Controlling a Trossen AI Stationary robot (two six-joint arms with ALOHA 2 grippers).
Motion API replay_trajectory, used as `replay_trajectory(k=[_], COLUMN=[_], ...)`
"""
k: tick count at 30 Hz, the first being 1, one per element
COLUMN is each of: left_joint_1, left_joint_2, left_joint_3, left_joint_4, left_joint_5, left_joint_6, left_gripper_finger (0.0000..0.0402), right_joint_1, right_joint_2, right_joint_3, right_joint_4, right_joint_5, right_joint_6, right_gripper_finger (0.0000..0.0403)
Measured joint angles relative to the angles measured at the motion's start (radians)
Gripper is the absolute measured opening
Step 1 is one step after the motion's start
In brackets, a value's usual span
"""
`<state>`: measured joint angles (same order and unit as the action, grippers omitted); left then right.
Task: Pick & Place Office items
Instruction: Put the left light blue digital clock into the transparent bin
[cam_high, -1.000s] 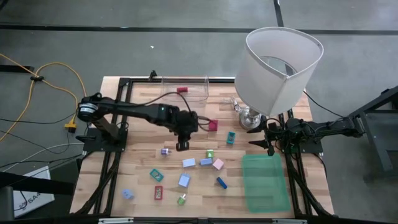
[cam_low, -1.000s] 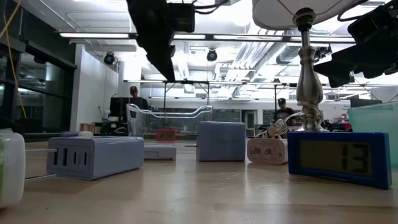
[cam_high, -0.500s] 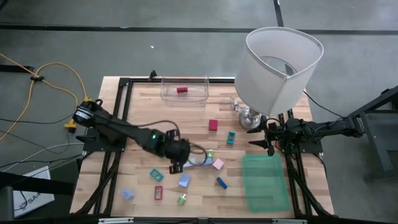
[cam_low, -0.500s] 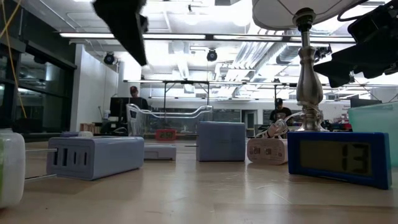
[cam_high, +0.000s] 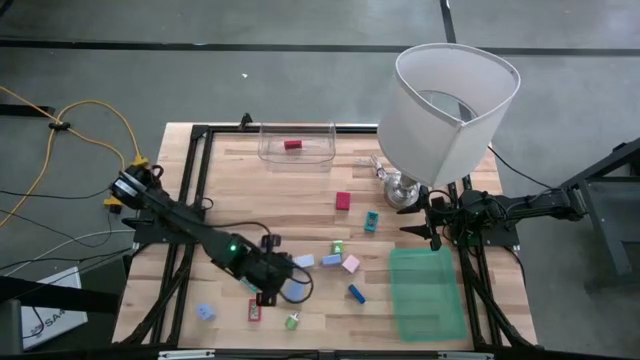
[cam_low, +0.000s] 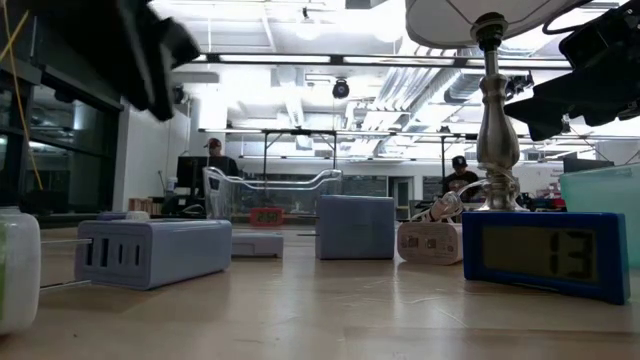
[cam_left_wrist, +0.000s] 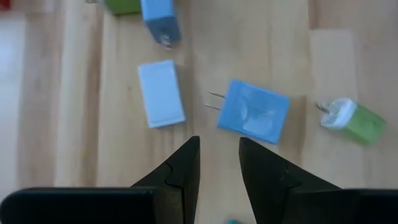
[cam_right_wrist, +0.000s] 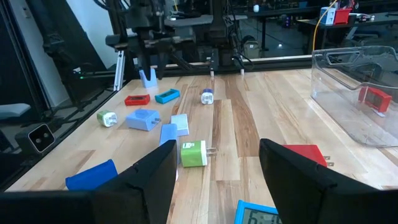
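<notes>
Left pincer now nearer front edge, slightly spread, empty; three red items, two green.

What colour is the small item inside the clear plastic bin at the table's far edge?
Red. The small block in the clear plastic bin shows best in the right wrist view.
</notes>
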<state>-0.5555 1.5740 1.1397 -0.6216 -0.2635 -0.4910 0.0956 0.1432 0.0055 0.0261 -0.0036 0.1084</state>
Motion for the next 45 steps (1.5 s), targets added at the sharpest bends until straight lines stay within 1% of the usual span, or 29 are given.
replay_trajectory(k=[4,8,11,17,22,25,28,33,36,39,45], left_joint_1=[-0.029,-0.059,-0.074,-0.085,-0.061,-0.038,-0.034,-0.045,-0.061,-0.075,-0.105], left_joint_2=[-0.047,-0.092,-0.134,-0.234,-0.309,-0.316,-0.316,-0.316,-0.316,-0.302,-0.237], left_joint_3=[-0.115,-0.19,-0.233,-0.312,-0.339,-0.35,-0.357,-0.358,-0.358,-0.358,-0.358], left_joint_4=[0.087,0.089,0.086,0.065,0.063,0.055,0.057,0.056,0.056,0.056,0.059], left_joint_5=[0.006,0.015,0.045,0.147,0.196,0.211,0.235,0.243,0.238,0.228,0.247], left_joint_6=[-0.016,-0.024,-0.023,0.074,0.14,0.157,0.162,0.175,0.208,0.238,0.252], left_gripper_finger=[0.0105,0.0105,0.0105,0.0105,0.0108,0.0127,0.0161,0.0223,0.0247,0.026,0.0263], right_joint_1=[0.0,0.0,0.0,0.0,0.0,0.0,0.0,0.0,0.0,0.0,0.0], right_joint_2=[0.0,0.0,0.0,0.0,0.0,0.0,0.0,0.0,0.0,0.0,0.0], right_joint_3=[0.0,0.0,0.0,0.0,0.0,0.0,0.0,0.0,0.0,0.0,0.0], right_joint_4=[0.0,0.0,0.0,0.0,0.0,0.0,0.0,0.0,0.0,0.0,0.0], right_joint_5=[0.0,0.0,0.0,0.0,0.0,0.0,0.0,0.0,0.0,0.0,0.0], right_joint_6=[0.0,0.0,0.0,0.0,0.0,0.0,0.0,0.0,0.0,0.0,0.0], right_gripper_finger=[0.0215,0.0215,0.0215,0.0215,0.0215,0.0215,0.0215,0.0215,0.0215,0.0215,0.0215])
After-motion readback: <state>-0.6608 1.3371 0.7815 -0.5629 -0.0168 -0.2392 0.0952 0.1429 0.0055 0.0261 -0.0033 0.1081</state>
